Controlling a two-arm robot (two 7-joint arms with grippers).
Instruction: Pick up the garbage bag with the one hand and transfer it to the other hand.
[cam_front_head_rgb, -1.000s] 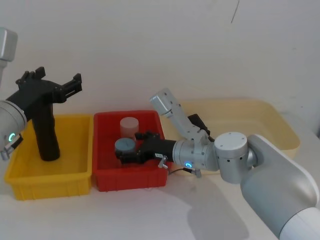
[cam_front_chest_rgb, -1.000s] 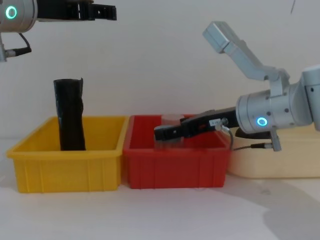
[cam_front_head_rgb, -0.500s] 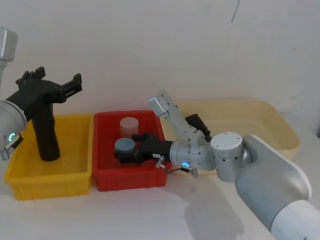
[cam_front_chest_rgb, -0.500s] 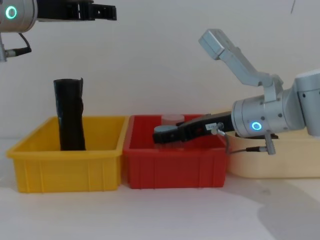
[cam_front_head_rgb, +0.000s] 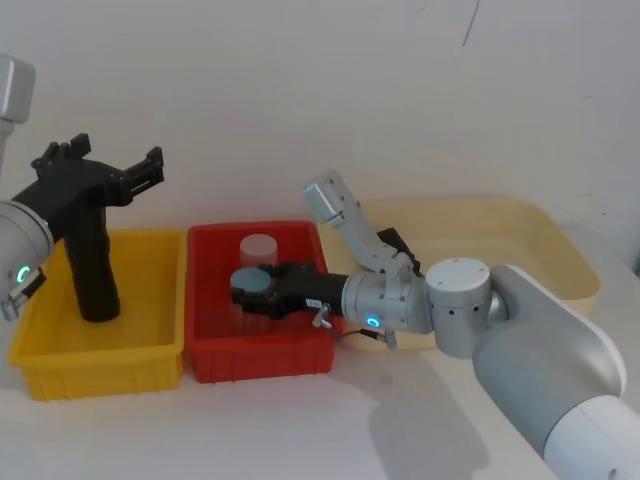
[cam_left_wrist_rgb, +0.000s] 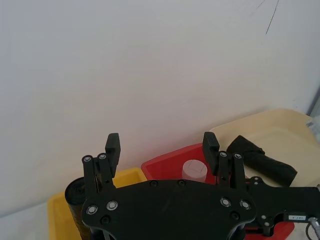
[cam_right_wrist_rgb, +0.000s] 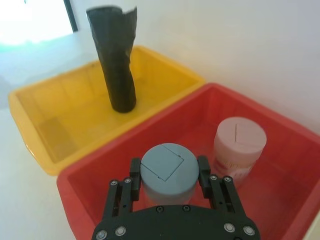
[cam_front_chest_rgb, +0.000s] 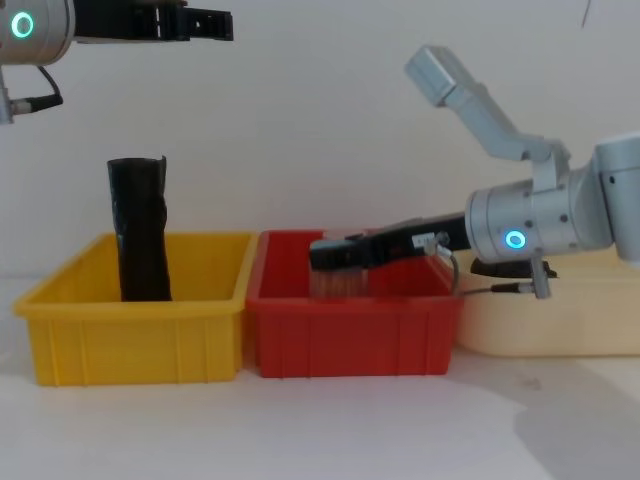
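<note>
Seemingly crinkly, upright garbage bag

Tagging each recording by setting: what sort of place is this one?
Most likely a robot test bench in a lab, not a home. A plain white table against a bare white wall carries a row of plastic sorting bins: yellow bin, red bin and cream tray, stocked with a few staged items.

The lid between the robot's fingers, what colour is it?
Grey-blue lid, clearest in the right wrist view.
</note>
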